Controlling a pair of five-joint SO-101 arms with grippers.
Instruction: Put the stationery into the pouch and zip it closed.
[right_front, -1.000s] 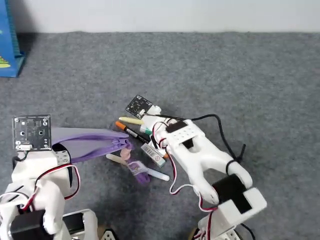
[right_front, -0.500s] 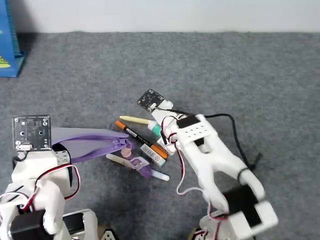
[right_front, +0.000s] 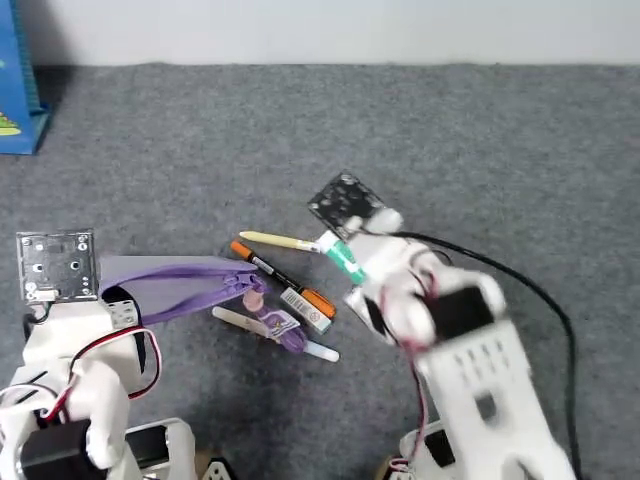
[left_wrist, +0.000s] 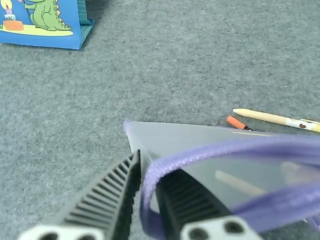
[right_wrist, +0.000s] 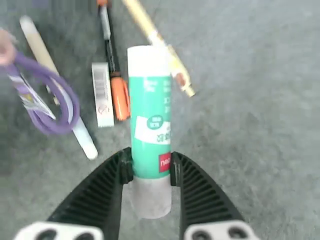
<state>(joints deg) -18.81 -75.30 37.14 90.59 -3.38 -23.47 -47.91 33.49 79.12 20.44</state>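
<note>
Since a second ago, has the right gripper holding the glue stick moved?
Yes. In the high view the right gripper, shut on the glue stick, has shifted rightward, away from the orange marker, which stayed put.

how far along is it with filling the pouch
Early. Done: nothing clearly inside the translucent purple zip pouch, which is open. In hand: left gripper pinches its zip edge; right gripper holds the green-and-white glue stick. Left: cream pen, orange-and-black marker, white pen on the grey carpet, then zipping.
</note>
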